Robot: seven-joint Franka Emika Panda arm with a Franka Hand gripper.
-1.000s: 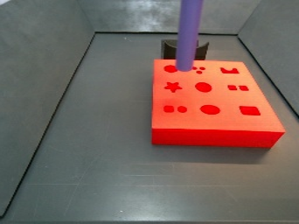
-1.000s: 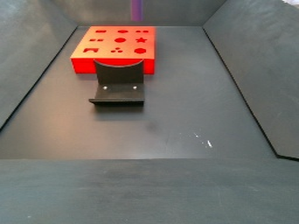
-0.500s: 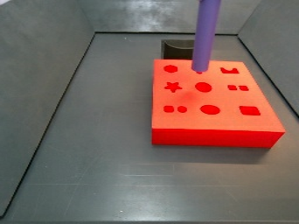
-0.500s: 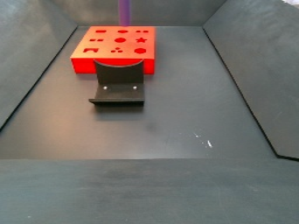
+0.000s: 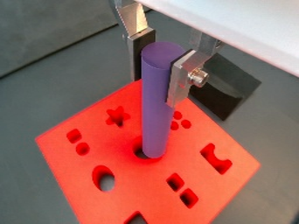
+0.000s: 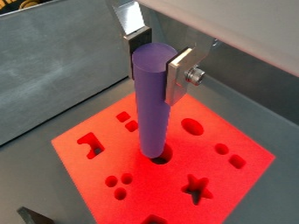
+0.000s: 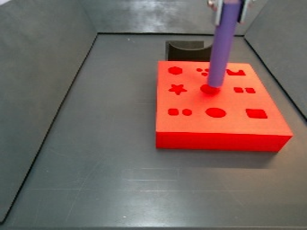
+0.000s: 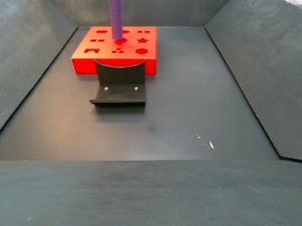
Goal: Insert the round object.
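The round object is a long purple cylinder, held upright. My gripper is shut on its upper end, one silver finger on each side. It shows the same way in the other wrist view, cylinder and gripper. The peg's lower end is just above the round hole in the middle of the red block. In both side views the peg is held just above the block. The gripper barely shows at the frame edge.
The red block has several cut-out holes: star, circles, squares, ovals. The dark fixture stands in front of the block in one side view and behind it in the other. Grey walls enclose the dark floor.
The peg has moved across the block to the middle hole, and has come down so its lower end is now just above that hole.
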